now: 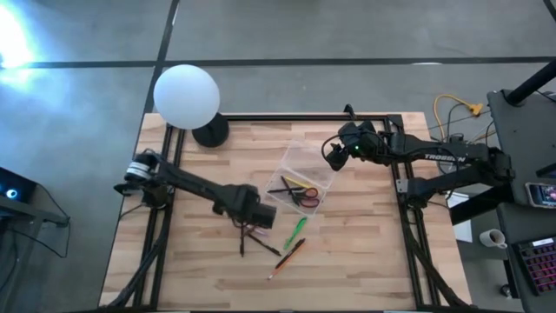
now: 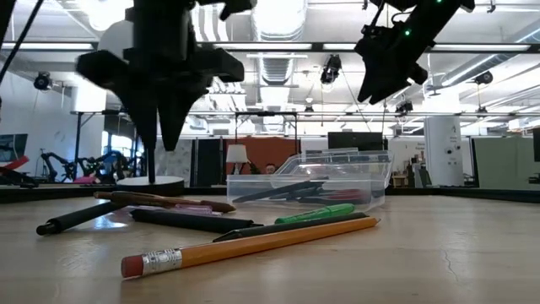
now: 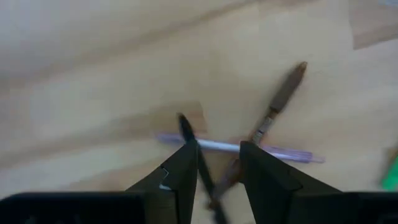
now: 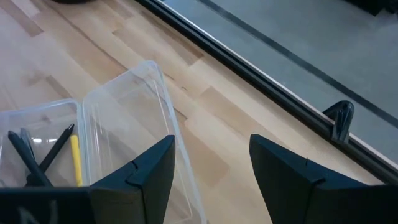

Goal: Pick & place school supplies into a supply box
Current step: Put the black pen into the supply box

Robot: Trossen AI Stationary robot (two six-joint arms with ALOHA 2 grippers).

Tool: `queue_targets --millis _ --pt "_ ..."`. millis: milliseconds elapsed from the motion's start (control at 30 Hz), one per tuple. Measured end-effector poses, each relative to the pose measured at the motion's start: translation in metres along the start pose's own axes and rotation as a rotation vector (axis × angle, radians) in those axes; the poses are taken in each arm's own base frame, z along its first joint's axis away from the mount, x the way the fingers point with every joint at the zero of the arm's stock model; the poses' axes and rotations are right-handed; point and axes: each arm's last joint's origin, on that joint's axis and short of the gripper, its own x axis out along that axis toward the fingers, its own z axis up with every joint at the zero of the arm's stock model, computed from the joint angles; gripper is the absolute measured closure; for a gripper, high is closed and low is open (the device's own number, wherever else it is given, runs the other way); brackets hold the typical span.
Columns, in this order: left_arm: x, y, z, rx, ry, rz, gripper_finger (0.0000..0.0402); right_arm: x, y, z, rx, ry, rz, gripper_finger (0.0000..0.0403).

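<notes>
Left gripper (image 3: 216,163) hangs over crossed pens (image 3: 273,112) on the table (image 1: 365,252), fingers apart, well above the pens (image 3: 199,165); grip unclear, probably nothing held; green marker (image 1: 296,229) and pencil (image 1: 287,258) lie just right of it; box (image 1: 304,176) near, holding scissors (image 1: 306,195), dark pens, yellow stick (image 4: 75,158); right gripper (image 4: 210,163) wide, empty, above the box's open lid (image 4: 134,118).
</notes>
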Motion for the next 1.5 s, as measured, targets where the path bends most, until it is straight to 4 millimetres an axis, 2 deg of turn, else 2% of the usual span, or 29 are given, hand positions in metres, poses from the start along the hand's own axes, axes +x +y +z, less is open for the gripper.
queue_targets --millis 100,200,367,500,767,900,1067,1233,1367,1500 --pt "0.008 0.003 -0.013 -0.104 0.008 -0.037 0.0297 0.0 0.0 0.0 -0.005 -0.001 0.001 0.0206" --pt "0.017 0.012 -0.023 -0.182 0.025 0.01 0.0297 0.0 0.0 0.0 -0.006 -0.002 0.001 0.0207" --pt "0.026 0.013 -0.036 -0.192 0.057 -0.023 0.0297 0.0 0.0 0.0 -0.008 -0.002 0.0 0.0207" --pt "0.029 0.009 -0.038 -0.196 0.066 -0.077 0.0297 0.0 0.0 0.0 -0.008 -0.002 0.0 0.0207" --pt "0.049 0.023 -0.039 -0.202 0.054 -0.031 0.0297 0.0 0.0 0.0 -0.008 -0.002 0.0 0.0207" --pt "0.058 0.024 -0.041 -0.211 0.062 -0.072 0.0297 0.0 0.0 0.0 -0.008 -0.002 -0.001 0.0207" --pt "0.063 0.028 -0.041 -0.189 0.063 -0.081 0.0324 0.0 0.0 0.0 -0.013 -0.001 -0.001 0.0207" --pt "0.062 0.029 -0.041 -0.134 0.062 -0.062 0.0382 0.0 0.0 0.0 -0.034 -0.002 -0.003 0.0207" --pt "0.051 0.021 -0.039 -0.047 0.062 -0.097 0.0382 0.001 -0.001 0.0 -0.051 -0.002 -0.006 0.0207" --pt "0.024 0.017 -0.034 0.093 0.037 -0.1 0.0382 0.001 -0.002 0.001 -0.059 -0.002 -0.009 0.0207"
